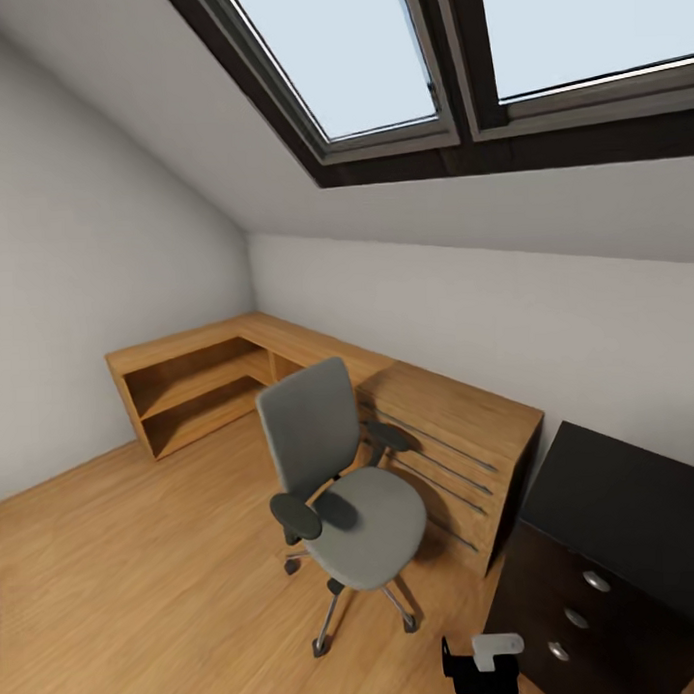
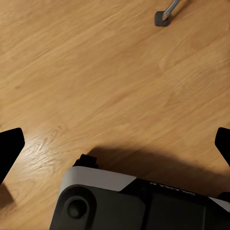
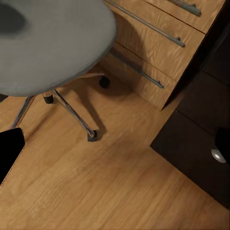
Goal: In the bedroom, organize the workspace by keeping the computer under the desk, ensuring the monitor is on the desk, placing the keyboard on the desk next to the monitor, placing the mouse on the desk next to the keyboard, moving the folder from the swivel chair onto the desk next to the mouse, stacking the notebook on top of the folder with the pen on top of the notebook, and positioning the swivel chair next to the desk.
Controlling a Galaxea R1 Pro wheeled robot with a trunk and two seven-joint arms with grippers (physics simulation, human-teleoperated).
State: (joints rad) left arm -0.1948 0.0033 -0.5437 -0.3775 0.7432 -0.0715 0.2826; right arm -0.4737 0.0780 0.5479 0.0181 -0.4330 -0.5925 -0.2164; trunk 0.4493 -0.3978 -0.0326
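The swivel chair [image 1: 342,487], grey with black armrests and a chrome base, stands in the middle of the light-wood floor, and its seat [image 3: 48,43] is bare. The black desk [image 1: 612,498] with silver-knobbed drawers is at the near right, a short way from the chair. My left gripper [image 2: 115,148] hangs open over bare floor, with one chair caster [image 2: 163,18] ahead of it. My right gripper [image 3: 115,148] is open above the floor between the chair's base [image 3: 72,112] and the desk's drawers [image 3: 201,139]. The computer, monitor, keyboard, mouse, folder, notebook and pen are out of view.
A low light-wood cabinet [image 1: 238,371] with open shelves and slim-handled drawers [image 1: 461,453] runs along the back wall, right behind the chair. A skylight sits in the sloped ceiling. Floor opens to the left. A black-and-white arm part [image 1: 488,662] shows at the near edge.
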